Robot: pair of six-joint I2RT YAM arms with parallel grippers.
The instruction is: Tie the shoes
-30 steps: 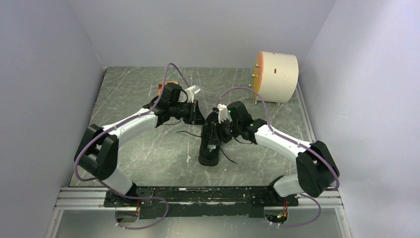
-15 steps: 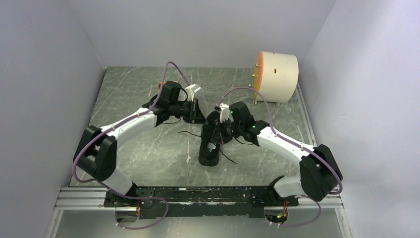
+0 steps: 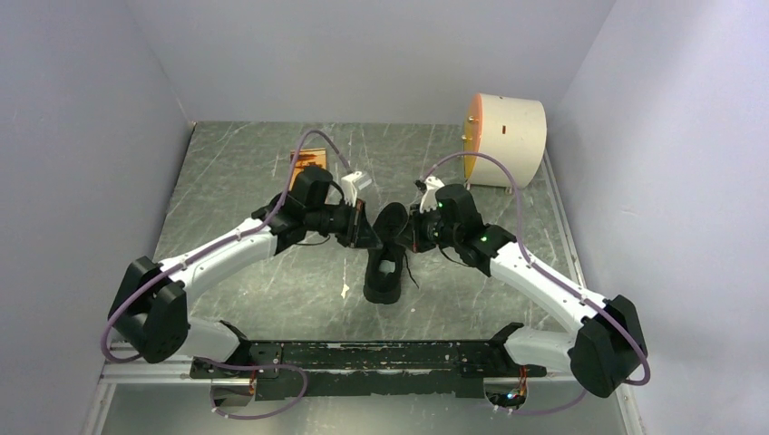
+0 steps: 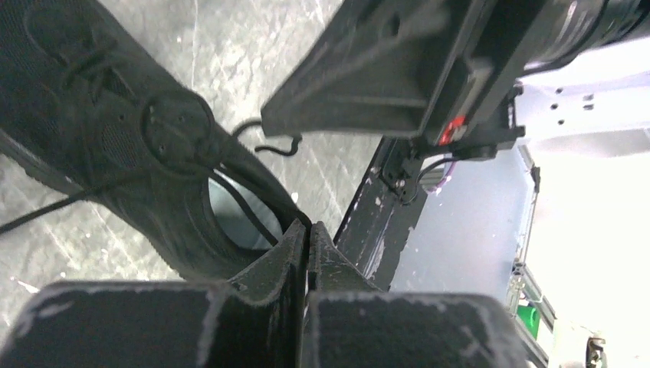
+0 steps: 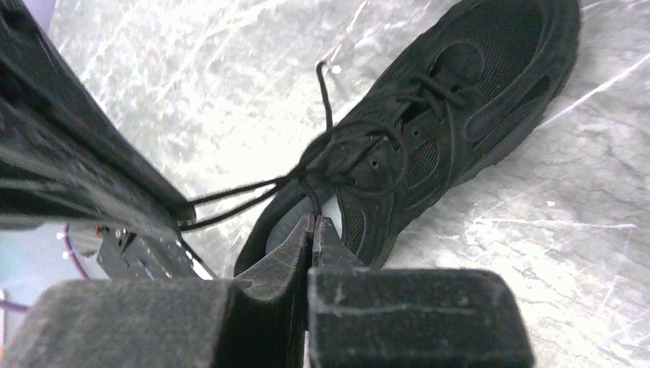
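Where the two arms meet mid-desk, an all-black knit low-top sneaker [image 3: 384, 272] sits sole-down with its laces drawn taut to either side.
Its long axis runs near-to-far across the grey marbled desk [image 3: 236, 181], toe toward the back wall and leaning slightly right, heel opening toward the arm bases. The left gripper [image 4: 307, 228] sits just left of the shoe's middle, jaws pressed together on thin black laces [image 5: 230, 195] stretched from the eyelets. The right gripper [image 5: 313, 221] is just right of it, jaws likewise closed, pinching a strand above the tongue.
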